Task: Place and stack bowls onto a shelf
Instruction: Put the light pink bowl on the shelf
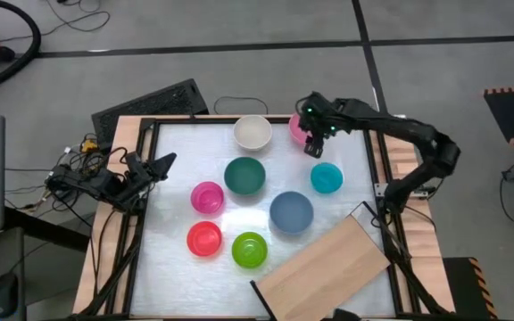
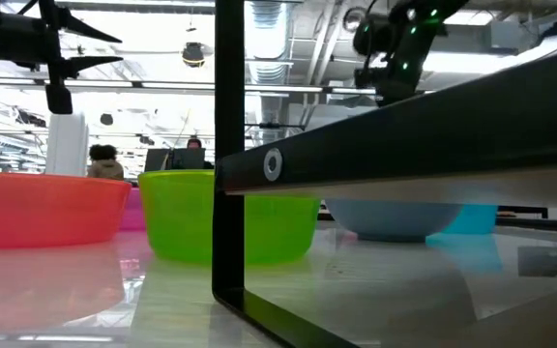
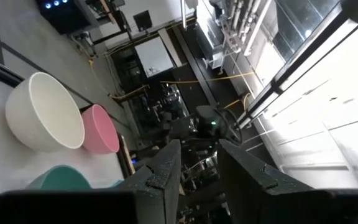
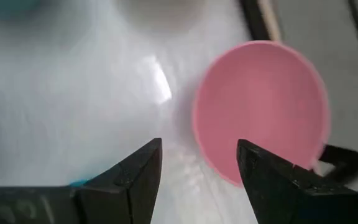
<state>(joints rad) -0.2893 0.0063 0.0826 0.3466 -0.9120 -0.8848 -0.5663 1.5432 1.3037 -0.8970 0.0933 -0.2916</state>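
Right tool (image 4: 199,163) spread wide, empty, above light pink bowl (image 4: 261,109) at frame's upper right; left tool partly open.

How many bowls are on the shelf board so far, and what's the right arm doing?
None yet: the shelf board at the table's near right corner is bare. All eight bowls sit on the table, from the cream bowl to the green bowl. The right gripper hangs open over the light pink bowl, holding nothing. The left gripper waits at the left edge. Every placement and stack remains.
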